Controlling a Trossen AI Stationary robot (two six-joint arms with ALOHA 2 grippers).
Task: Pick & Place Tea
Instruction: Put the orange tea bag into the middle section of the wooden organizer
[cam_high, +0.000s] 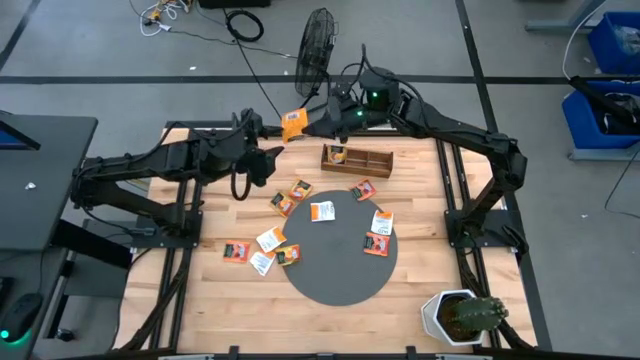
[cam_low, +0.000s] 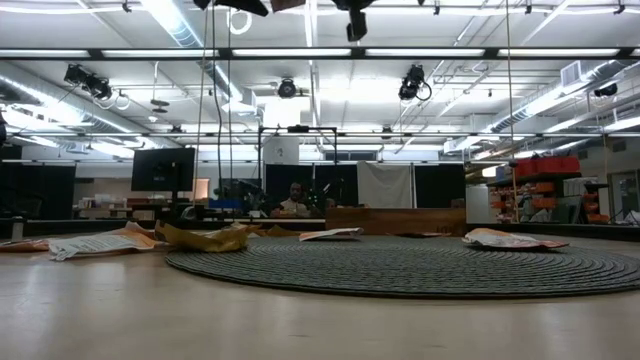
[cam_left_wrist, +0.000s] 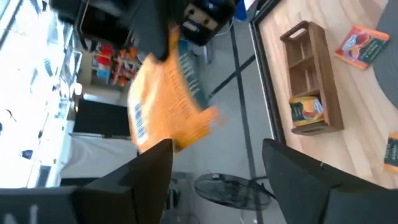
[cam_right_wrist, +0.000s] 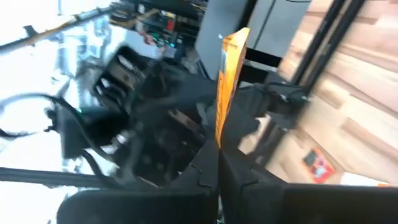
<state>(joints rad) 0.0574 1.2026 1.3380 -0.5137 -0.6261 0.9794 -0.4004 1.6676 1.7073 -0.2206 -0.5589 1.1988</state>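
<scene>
An orange tea sachet (cam_high: 293, 123) is up in the air over the table's far edge, between my two grippers. My right gripper (cam_high: 312, 122) is shut on it, coming from the right. My left gripper (cam_left_wrist: 217, 163) is open and faces the sachet (cam_left_wrist: 171, 102) from the left, with the tip of one finger by the sachet's near end; I cannot tell whether they touch. Several more orange-red and white sachets (cam_high: 322, 211) lie flat on the wood and on the dark round mat (cam_high: 335, 275). One sachet (cam_high: 338, 154) sits in the wooden tray (cam_high: 365, 160). My right gripper pinches the orange sachet between its two shut fingers at one end (cam_right_wrist: 219, 140). The fingers come about level from the table's right. The sachet sticks out edge-on beyond the fingertips (cam_right_wrist: 205, 163), lifted clear of the table.
The long wooden tray lies near the far edge, just beyond the mat. A potted cactus (cam_high: 462, 316) stands at the near right corner. A fan (cam_high: 315, 45) stands on the floor past the far edge. Several sachets lie on the wood (cam_high: 210, 310) left of the mat.
</scene>
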